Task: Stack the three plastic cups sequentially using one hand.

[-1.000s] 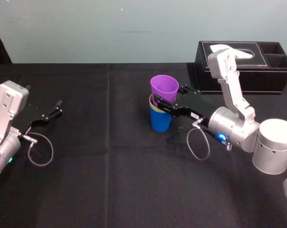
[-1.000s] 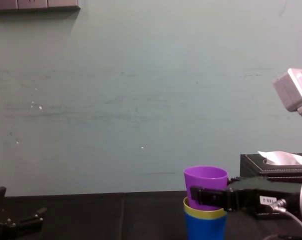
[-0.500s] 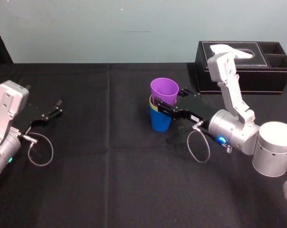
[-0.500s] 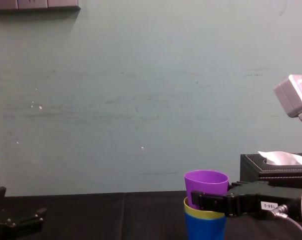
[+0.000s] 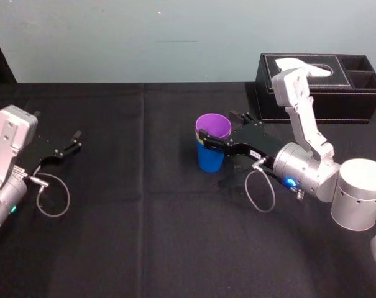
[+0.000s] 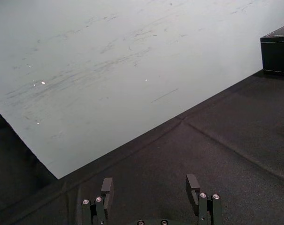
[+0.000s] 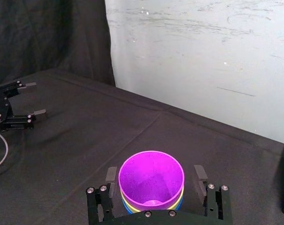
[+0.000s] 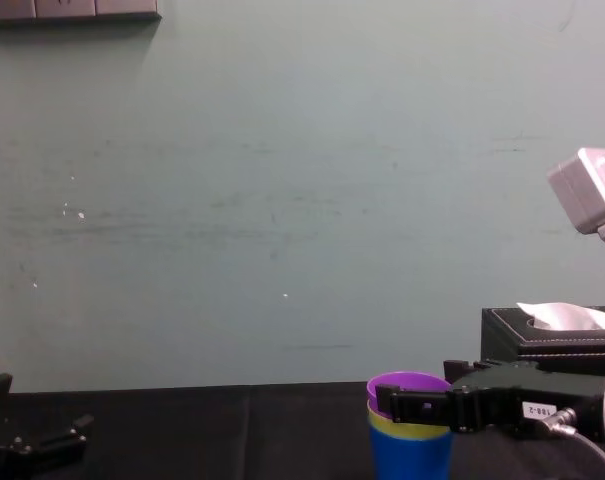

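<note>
Head view: purple cup (image 5: 214,125) sits nested in yellow-green cup (image 5: 200,140), that in blue cup (image 5: 210,158), upright mid-tabletop (image 5: 144,217), nearer its far edge. R claw (image 5: 217,124) straddles the purple rim. L claw (image 5: 77,140) is parked by the left edge.
L wrist view: L claw spread wide, empty.
R wrist view: R claw's fingers (image 7: 111,174) flank the cup w/ slim gaps, seemingly not gripping.
Chest view: stack stands upright.

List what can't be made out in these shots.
- Yellow-green cup: body hidden inside the blue cup, chest and head views.
- Blue cup: base cut off by chest view's bottom edge.
- Purple cup: seating depth hidden by the outer cups' walls.
- Tissue box: lower front hidden by the open right gripper, chest view.
- Left gripper, parked open at left: base cut off, left wrist view.
</note>
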`<control>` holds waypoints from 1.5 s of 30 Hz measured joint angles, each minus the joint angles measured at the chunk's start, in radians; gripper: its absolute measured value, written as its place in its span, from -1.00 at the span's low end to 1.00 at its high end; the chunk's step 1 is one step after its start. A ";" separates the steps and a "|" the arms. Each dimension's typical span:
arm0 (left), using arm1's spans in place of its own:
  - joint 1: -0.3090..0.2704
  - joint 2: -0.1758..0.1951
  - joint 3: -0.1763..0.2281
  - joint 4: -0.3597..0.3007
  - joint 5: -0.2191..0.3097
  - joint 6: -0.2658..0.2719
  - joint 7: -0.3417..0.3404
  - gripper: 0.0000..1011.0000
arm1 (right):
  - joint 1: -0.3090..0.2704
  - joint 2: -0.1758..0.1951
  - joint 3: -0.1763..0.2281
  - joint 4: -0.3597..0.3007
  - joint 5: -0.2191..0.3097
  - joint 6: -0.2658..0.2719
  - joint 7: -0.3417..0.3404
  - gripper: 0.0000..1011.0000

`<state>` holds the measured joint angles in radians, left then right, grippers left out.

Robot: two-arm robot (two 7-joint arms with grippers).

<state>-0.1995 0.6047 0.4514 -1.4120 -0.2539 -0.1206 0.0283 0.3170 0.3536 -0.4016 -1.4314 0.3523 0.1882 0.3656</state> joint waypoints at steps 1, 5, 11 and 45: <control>0.000 0.000 0.000 0.000 0.000 0.000 0.000 1.00 | 0.000 0.000 0.000 0.000 0.000 0.000 0.000 0.98; 0.000 0.000 0.000 0.000 0.000 0.000 0.000 1.00 | 0.000 0.000 0.000 0.000 0.000 0.001 0.000 0.98; 0.000 0.000 0.000 0.000 0.000 0.000 0.000 1.00 | -0.010 0.006 0.013 -0.021 0.004 -0.005 0.000 0.98; 0.000 0.000 0.000 0.000 0.000 0.000 0.000 1.00 | -0.122 -0.041 0.160 0.030 -0.134 -0.084 -0.267 0.98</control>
<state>-0.1995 0.6047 0.4514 -1.4120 -0.2539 -0.1206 0.0283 0.1946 0.3124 -0.2416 -1.4010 0.2185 0.1039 0.0990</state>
